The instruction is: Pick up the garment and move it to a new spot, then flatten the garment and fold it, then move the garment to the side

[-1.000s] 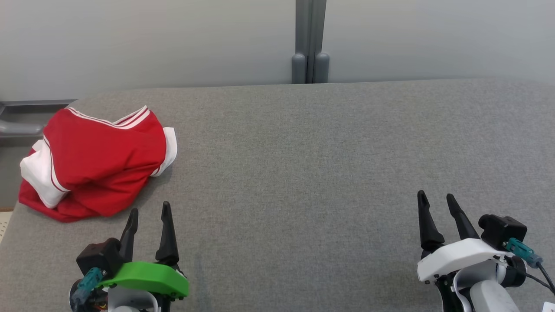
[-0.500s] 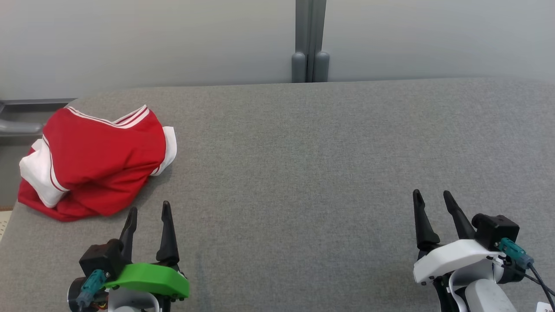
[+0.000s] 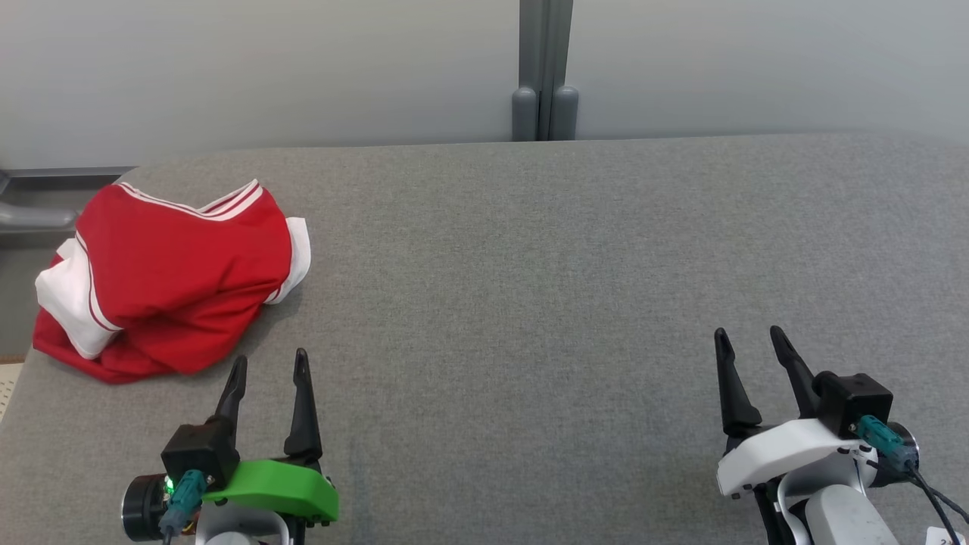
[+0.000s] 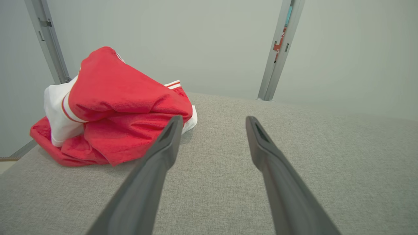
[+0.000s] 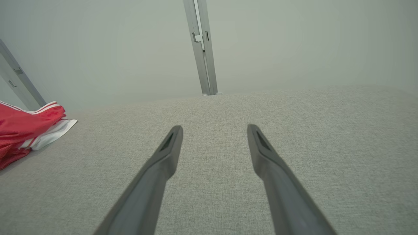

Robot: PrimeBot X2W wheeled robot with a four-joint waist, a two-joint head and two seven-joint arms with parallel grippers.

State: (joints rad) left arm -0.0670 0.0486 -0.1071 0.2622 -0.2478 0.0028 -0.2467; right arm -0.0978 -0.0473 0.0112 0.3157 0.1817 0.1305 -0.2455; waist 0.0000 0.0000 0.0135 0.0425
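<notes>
The garment (image 3: 166, 280) lies bunched in a heap at the far left of the grey fabric surface (image 3: 530, 265), close to its left edge. It is red with white panels and striped white trim. Crumpled as it is, it has no clear top or bottom, but its longer stretch runs slantwise from the near-left corner of the heap to the far right. There a striped trim edge sits along the far side and a white flap pokes out to the right. A white fold shows on its left side. The left gripper (image 3: 271, 356) hangs just near and to the right of the heap, fingers pointing away toward the far wall. Its jaws are spread wide, holding nothing and clear of the cloth, though from the left wrist view one finger (image 4: 163, 147) lines up in front of the red fabric (image 4: 124, 107). The right gripper (image 3: 748, 331) is well apart at the near right over bare surface, jaws likewise spread and empty. A grey post (image 3: 545, 76) stands behind the surface's far edge.
</notes>
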